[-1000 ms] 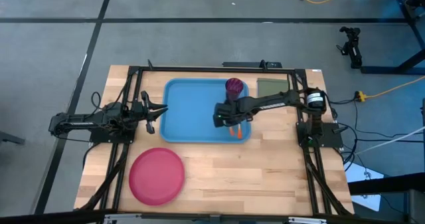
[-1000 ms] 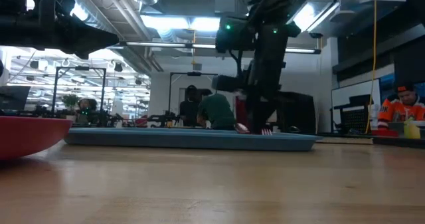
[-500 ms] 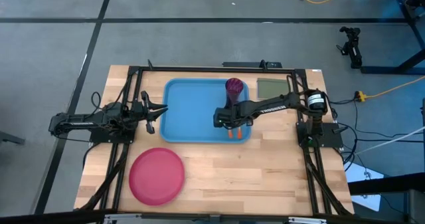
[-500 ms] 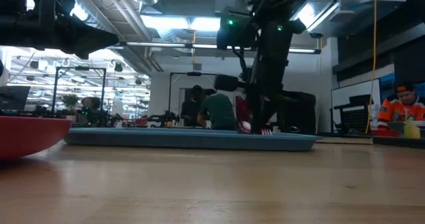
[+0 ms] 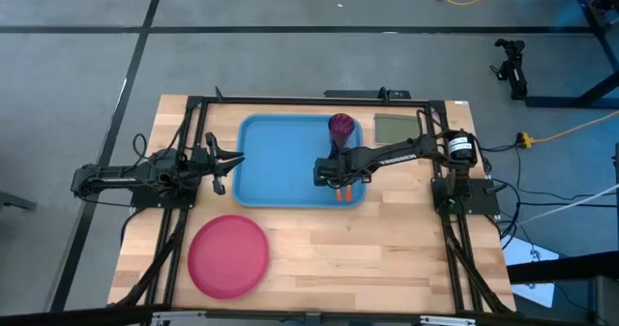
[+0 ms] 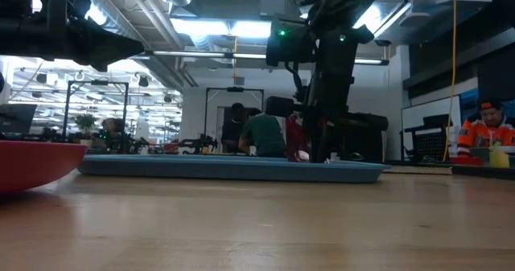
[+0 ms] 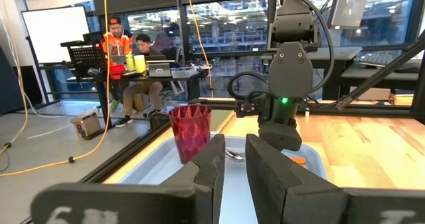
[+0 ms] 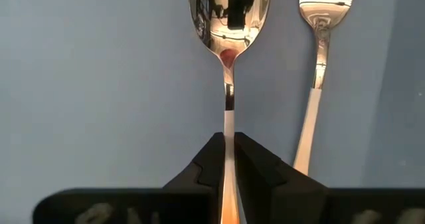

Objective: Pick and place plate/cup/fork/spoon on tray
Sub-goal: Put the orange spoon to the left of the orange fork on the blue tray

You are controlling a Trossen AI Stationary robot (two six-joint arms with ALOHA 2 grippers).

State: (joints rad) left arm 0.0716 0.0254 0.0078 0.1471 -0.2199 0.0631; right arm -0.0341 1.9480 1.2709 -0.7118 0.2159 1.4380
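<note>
The light-blue tray [image 5: 280, 162] lies mid-table. The magenta cup [image 5: 341, 126] stands upright in its far right corner and also shows in the left wrist view [image 7: 190, 131]. My right gripper [image 5: 327, 173] is low over the tray's right part, shut on the spoon [image 8: 229, 11]. The fork [image 8: 317, 64] lies beside the spoon on the tray floor. Their orange handles [image 5: 340, 194] show at the tray's near right corner. The pink-red plate [image 5: 228, 256] rests on the table near the near left corner. My left gripper [image 5: 228, 165] waits at the tray's left rim, open by a narrow gap [image 7: 236, 161]. My right gripper pinches the spoon's handle [image 8: 228, 121] between its two fingertips, below the neck. The fingers come from above, slanting down. The spoon runs straight out ahead of them with its bowl face up, at the tray floor; whether it rests on it I cannot tell.
An olive-green square pad [image 5: 395, 129] lies on the table right of the tray's far corner. Bare wood lies between the plate and the table's right edge [image 5: 387, 258]. People sit in the room beyond the table [image 6: 261, 134].
My right gripper has shifted slightly toward the table's near and right edges over the tray's right part, still shut on the spoon. The orange handle end has moved a little with it.
</note>
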